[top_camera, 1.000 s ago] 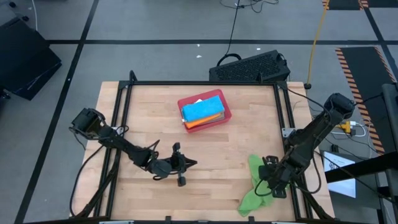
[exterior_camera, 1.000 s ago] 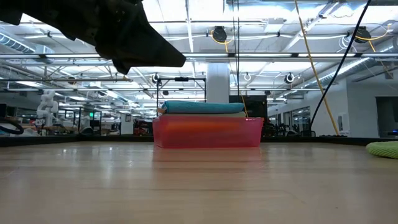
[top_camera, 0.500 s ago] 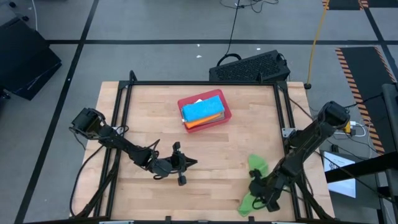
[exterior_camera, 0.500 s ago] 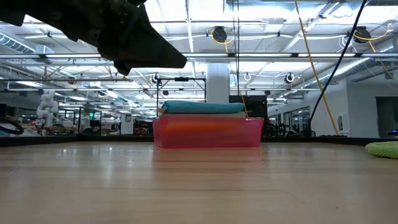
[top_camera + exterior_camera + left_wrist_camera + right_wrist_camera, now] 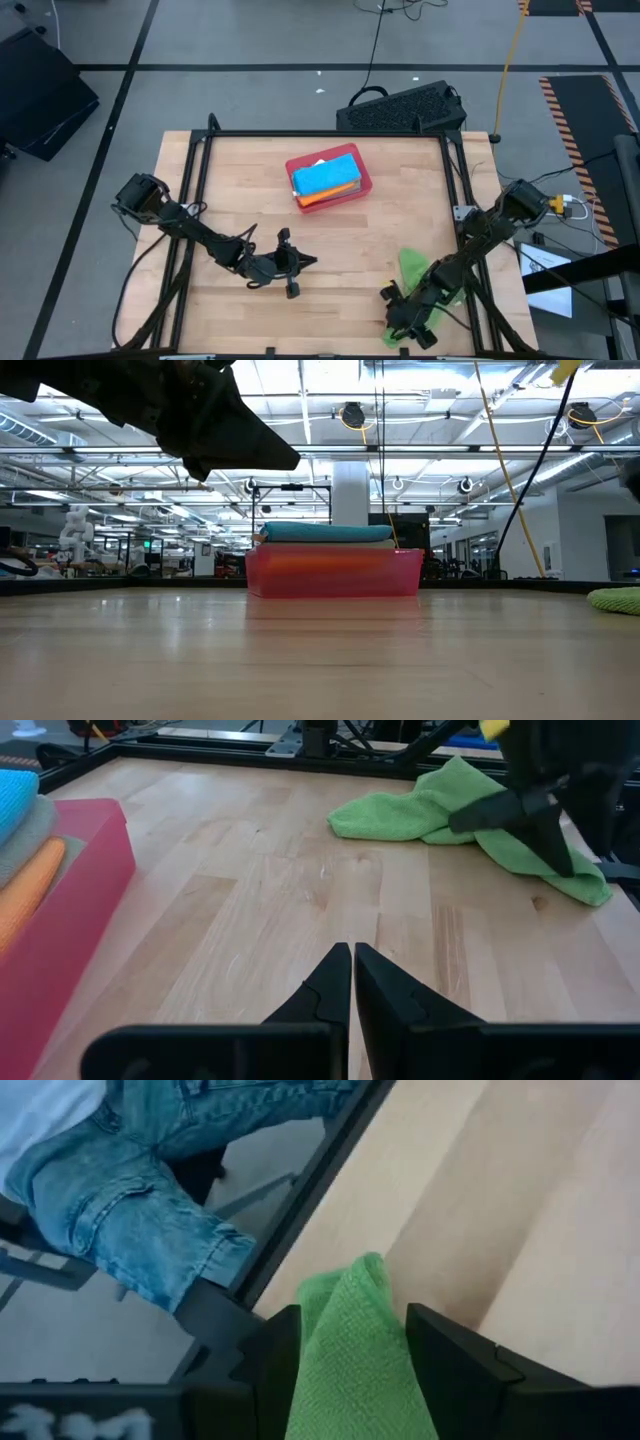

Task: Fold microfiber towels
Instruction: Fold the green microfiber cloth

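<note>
We judge the right gripper [image 5: 345, 1355], jaws spread around the green towel's [image 5: 352, 1350] corner near the table [image 5: 250, 180] edge, could drag it off; left gripper [image 5: 350, 982] closed.

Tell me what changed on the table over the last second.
The right gripper slid along the bright green towel toward the table's near edge, and its fingers now straddle the cloth's near end. The towel bunched a little at that end. The left gripper stayed shut at mid-table, and the red tray with its stacked towels did not move.
</note>
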